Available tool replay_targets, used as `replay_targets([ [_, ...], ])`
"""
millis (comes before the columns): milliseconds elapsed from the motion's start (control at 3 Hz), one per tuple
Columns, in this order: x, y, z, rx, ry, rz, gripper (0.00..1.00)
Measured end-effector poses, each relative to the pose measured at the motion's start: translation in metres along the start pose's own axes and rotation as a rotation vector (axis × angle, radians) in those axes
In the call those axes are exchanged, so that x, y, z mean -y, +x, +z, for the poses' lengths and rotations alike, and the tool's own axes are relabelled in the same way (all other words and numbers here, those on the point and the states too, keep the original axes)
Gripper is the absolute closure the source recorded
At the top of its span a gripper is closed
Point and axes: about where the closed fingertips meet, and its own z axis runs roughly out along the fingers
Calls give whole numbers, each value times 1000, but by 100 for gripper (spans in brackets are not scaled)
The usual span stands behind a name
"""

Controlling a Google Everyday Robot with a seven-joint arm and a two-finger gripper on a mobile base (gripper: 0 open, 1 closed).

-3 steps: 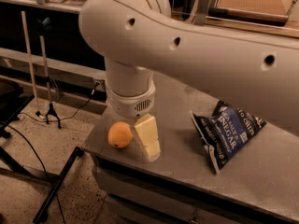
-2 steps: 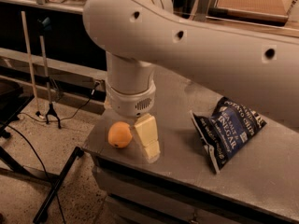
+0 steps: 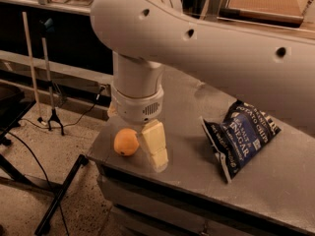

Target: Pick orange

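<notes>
The orange is a small round fruit lying near the front left corner of the grey table. My gripper hangs from the big white arm and reaches down to the tabletop. It is right beside the orange on its right side, and its cream-coloured part is touching or almost touching the fruit. The wrist is directly above the orange and hides whatever is behind it.
A blue chip bag lies on the table to the right of the gripper. The table's left and front edges are close to the orange. A black stand leg and cables are on the floor at the left. Shelving runs behind.
The arm's upper link has shifted slightly. The gripper stays down beside the orange. The orange and the chip bag have not moved.
</notes>
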Motion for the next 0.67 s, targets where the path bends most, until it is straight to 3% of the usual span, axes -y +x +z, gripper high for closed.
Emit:
replay_targets([
  [667,16,-13,17,-58,-49,-59,0],
])
